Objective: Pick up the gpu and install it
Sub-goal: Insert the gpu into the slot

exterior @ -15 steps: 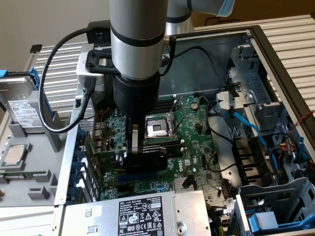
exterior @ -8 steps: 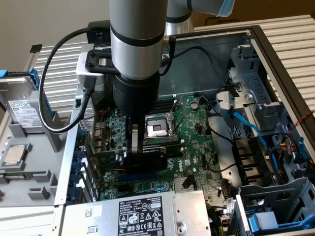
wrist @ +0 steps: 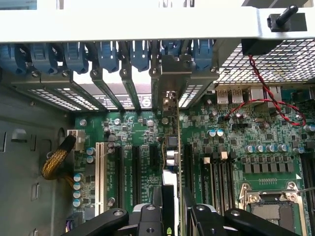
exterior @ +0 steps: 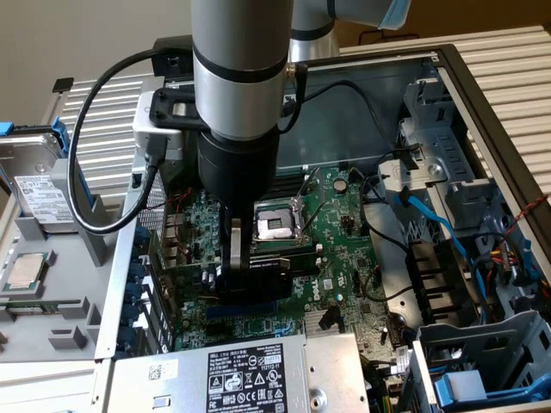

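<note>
Inside the open PC case, my gripper [exterior: 241, 258] is shut on the gpu [exterior: 269, 265], a small card with a black shroud, held upright low over the green motherboard [exterior: 344, 249]. In the wrist view the gpu [wrist: 173, 142] is seen edge-on between my fingers [wrist: 147, 219]. It stands in line with the expansion slots of the motherboard [wrist: 246, 162]. Its silver bracket [wrist: 170, 73] meets the rear slot openings. I cannot tell whether its lower edge sits fully in the slot.
The CPU socket [exterior: 277, 224] lies just behind the card. A power supply [exterior: 258, 374] is in front. Drive cages and blue cables [exterior: 448, 206] fill the exterior view's right. A hard drive [exterior: 34, 185] lies outside the case. Blue slot clips [wrist: 98, 54] and red wires [wrist: 261, 93] line the rear wall.
</note>
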You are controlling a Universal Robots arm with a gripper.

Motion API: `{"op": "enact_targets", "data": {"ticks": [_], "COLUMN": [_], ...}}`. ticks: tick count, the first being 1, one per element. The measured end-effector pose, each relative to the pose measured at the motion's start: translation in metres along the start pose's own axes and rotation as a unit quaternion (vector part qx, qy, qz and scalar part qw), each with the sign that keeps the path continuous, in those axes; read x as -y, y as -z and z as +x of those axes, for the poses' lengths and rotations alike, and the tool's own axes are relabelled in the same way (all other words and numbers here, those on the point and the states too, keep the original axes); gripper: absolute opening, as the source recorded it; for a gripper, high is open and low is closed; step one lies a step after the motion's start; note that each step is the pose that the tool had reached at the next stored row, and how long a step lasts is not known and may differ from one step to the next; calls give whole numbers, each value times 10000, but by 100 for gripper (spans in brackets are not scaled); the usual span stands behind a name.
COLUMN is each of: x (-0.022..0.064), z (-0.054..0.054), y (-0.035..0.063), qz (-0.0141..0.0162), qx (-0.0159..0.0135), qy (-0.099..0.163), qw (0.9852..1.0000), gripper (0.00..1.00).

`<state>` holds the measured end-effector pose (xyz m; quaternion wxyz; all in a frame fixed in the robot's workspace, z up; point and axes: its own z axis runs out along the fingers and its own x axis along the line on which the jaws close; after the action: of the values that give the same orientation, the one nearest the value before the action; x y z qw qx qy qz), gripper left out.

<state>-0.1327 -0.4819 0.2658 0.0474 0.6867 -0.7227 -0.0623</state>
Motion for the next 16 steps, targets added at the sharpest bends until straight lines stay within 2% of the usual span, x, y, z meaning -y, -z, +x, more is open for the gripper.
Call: {"op": "enact_targets", "data": {"ticks": [16], "x": [5], "z": [-6], "y": [-46], "qz": [1], "qx": [-10], "qy": [-2], "qw": [10000], "gripper": [26]}}
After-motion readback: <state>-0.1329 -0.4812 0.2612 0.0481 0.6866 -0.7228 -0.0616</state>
